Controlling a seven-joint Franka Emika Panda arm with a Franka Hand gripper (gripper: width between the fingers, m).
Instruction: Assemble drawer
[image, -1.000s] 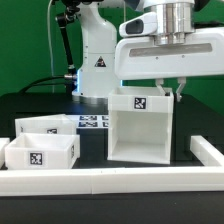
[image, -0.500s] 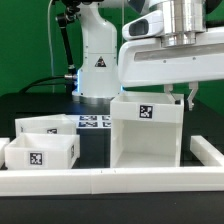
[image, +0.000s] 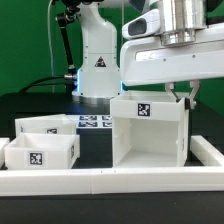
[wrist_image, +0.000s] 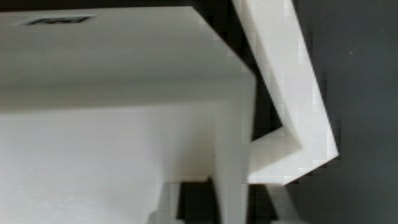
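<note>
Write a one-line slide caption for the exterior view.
Panda gripper clamped on a wall of the tall case at the exterior view's right, two tray boxes sitting to its left.

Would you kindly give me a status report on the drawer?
End effector shut on tall case wall. Two tray boxes outside it, exterior view's left. Nothing obstructing.

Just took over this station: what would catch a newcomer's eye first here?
The tall drawer case, open front toward the camera, stands at the exterior view's right, with the gripper clamped on its wall on that side. At the exterior view's left sit a front tray box and, behind it, a rear tray box.
</note>
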